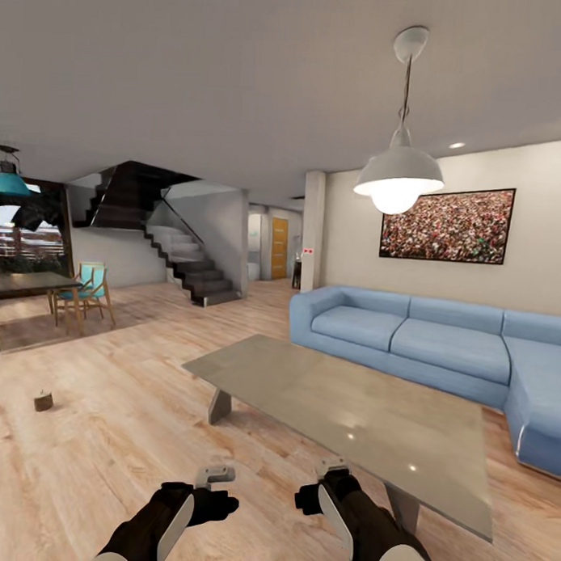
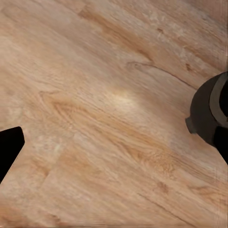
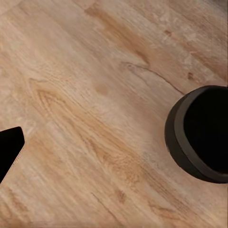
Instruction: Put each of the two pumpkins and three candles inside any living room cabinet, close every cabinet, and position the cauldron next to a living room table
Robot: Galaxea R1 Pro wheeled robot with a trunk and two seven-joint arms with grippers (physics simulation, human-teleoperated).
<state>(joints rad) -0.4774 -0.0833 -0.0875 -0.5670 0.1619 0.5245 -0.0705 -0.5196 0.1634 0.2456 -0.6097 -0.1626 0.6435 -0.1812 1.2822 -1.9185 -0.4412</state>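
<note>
Both arms hang low and bent at the head view's bottom edge, the left gripper (image 1: 215,475) and right gripper (image 1: 332,468) raised above the wood floor (image 1: 105,436); whether either pair of jaws is open cannot be told. One small dark object (image 1: 42,401), too small to identify, sits on the floor left of the one grey coffee table (image 1: 349,412). One blue sofa (image 1: 440,351) is cut off at the right.

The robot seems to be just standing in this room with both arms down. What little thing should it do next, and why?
Probably turn its body to look around. Ahead are the coffee table, the blue sofa and a small dark object on the floor, too small to identify. No pumpkins, candles or cabinet are in sight, and the left claw and right claw hang low, carrying nothing visible.
</note>
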